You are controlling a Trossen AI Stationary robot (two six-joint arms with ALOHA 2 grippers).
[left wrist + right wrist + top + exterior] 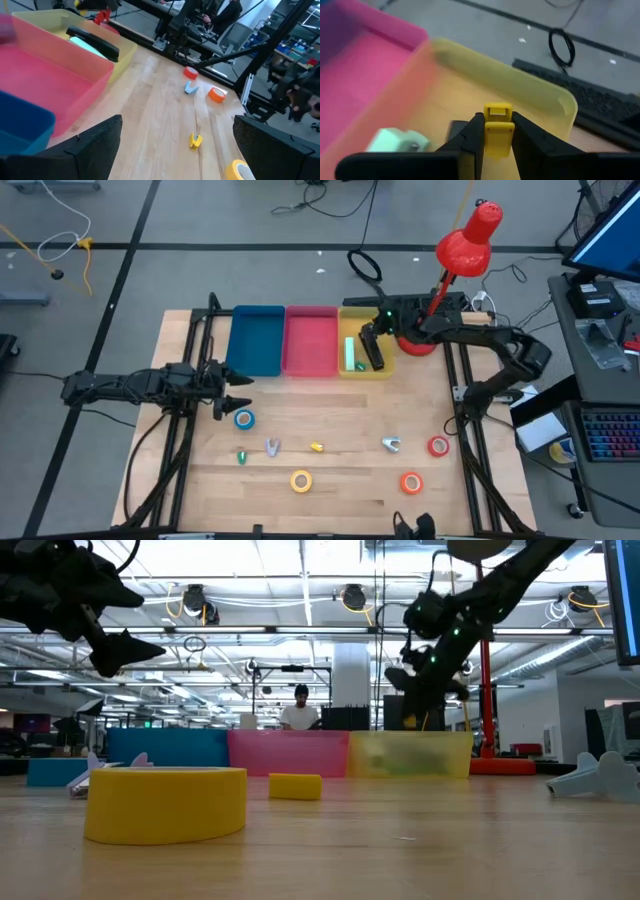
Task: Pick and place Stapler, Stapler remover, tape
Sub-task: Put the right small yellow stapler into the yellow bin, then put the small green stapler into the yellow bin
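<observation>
I can't read any text, label, brand, number or sign from here; nothing on the table or in the room behind it shows lettering I could make out.

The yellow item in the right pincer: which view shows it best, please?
The right wrist view: the yellow item sits central, clamped in the right pincer over the yellow bin. The high view shows only the pincer above that bin; the left wrist view shows only a bit of it, and the low view does not reveal it.
</observation>
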